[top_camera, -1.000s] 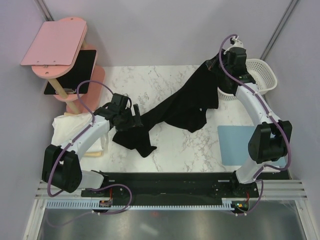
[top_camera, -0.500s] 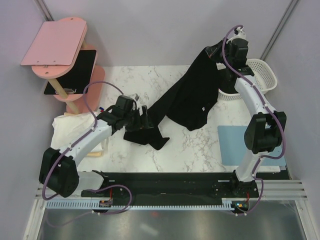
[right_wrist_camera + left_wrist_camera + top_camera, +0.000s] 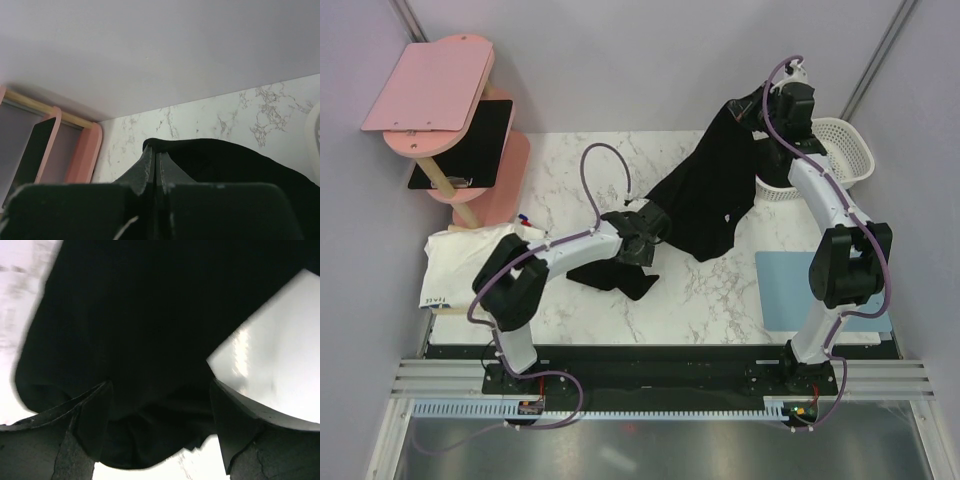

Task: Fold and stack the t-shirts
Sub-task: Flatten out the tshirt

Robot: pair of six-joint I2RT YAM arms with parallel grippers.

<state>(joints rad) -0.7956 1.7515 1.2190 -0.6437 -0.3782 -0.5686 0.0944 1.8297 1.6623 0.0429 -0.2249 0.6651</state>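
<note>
A black t-shirt (image 3: 712, 195) hangs from my right gripper (image 3: 744, 110), which is shut on its top edge high above the table's back right. The shirt's lower end trails onto the marble table (image 3: 620, 275). In the right wrist view the jaws (image 3: 156, 152) pinch a fold of the black cloth (image 3: 235, 160). My left gripper (image 3: 647, 230) is over the shirt's lower part, open. In the left wrist view its fingers (image 3: 95, 410) stand wide apart with black cloth (image 3: 150, 315) bunched between and beneath them. A white t-shirt (image 3: 460, 262) lies crumpled at the table's left edge.
A white plastic basket (image 3: 845, 150) stands at the back right. A light blue mat (image 3: 785, 290) lies at the right. A pink shelf stand (image 3: 440, 110) with a black tablet stands at the back left.
My left arm has moved a little to the right, and the shirt's lower end has moved right with it. My right gripper rose slightly with the shirt's top edge.
</note>
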